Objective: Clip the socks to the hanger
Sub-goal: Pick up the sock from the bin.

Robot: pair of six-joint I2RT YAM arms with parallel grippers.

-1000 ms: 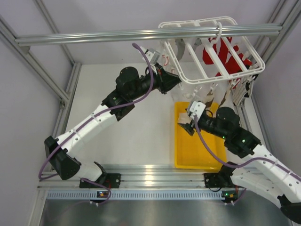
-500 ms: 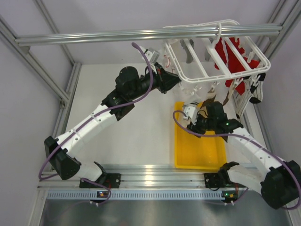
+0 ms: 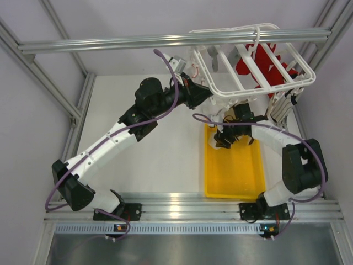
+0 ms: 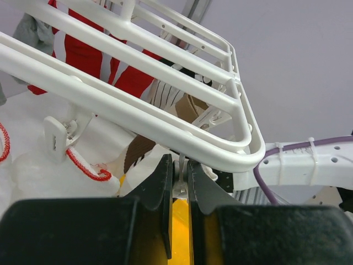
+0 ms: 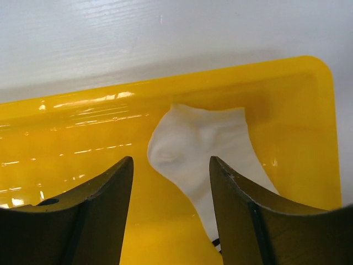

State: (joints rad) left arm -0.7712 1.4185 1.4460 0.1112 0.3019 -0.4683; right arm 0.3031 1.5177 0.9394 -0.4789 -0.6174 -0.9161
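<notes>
right hand (image 5: 171, 165) advanced over yellow tray (image 3: 237, 176), hanger (image 4: 138, 116) shifted

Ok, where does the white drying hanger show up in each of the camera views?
Top external: the hanger hangs at upper right, the left gripper at its near-left corner.
Left wrist: its bars cross the upper half, one corner just above the fingers.
Right wrist: not in it.
Shared landmark: the yellow tray, a sliver low in the left wrist view, most of the right wrist view.
</notes>
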